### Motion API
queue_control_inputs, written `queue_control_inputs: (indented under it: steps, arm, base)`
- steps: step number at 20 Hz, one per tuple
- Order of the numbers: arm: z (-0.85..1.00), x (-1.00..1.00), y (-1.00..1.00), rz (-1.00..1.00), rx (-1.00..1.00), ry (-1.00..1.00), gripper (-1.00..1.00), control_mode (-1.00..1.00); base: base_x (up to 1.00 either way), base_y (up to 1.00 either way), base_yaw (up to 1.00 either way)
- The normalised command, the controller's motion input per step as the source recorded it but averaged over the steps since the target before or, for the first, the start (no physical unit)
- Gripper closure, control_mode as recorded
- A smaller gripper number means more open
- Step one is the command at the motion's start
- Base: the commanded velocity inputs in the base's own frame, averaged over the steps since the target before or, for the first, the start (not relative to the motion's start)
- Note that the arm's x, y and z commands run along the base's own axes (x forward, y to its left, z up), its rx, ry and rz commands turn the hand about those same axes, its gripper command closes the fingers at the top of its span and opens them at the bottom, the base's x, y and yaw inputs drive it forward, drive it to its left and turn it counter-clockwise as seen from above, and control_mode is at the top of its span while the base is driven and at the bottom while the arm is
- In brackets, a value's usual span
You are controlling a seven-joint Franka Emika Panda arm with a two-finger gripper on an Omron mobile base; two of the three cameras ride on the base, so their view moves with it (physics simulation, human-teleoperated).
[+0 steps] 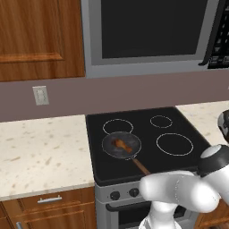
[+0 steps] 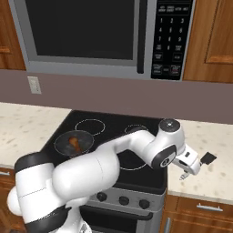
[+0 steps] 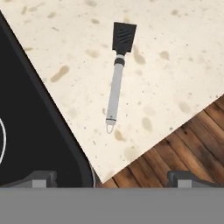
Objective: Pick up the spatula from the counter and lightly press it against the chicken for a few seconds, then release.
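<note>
While poised over the speckled beige stone counter [image 3: 175, 65] just right of the black glass cooktop [image 3: 30, 131], noted the two-finger gripper [image 3: 113, 178] clear of the surface, jaws spread wide with nothing between them. Logged the spatula with a black slotted blade and a grey handle [image 3: 117, 83] lying flat on that counter, right of the cooktop and apart from its edge, touched by neither fingertip. From the right base camera, saw the dark blade just beyond the hand, farther from the cooktop than the gripper. Recorded the round dark frying pan with a brown wooden handle [image 1: 107, 147] on the cooktop's front left burner, handle angled toward the cooktop's front edge. Found the orange-brown chicken piece [image 1: 121, 144] lying in the middle of the pan, well apart from the spatula.
</note>
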Motion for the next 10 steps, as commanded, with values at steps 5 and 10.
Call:
queue_control_inputs:
  steps: [5,10]
  arm:
    - [-0.20,0.01,-0.04,-0.02,0.01,0.05,-1.00,-1.00]
    - [-0.26,0.00,-0.08,0.00,0.03,0.02,-1.00,-1.00]
  base:
    - [0.00,0.00,0.00]
    - [0.00,0.00,0.00]
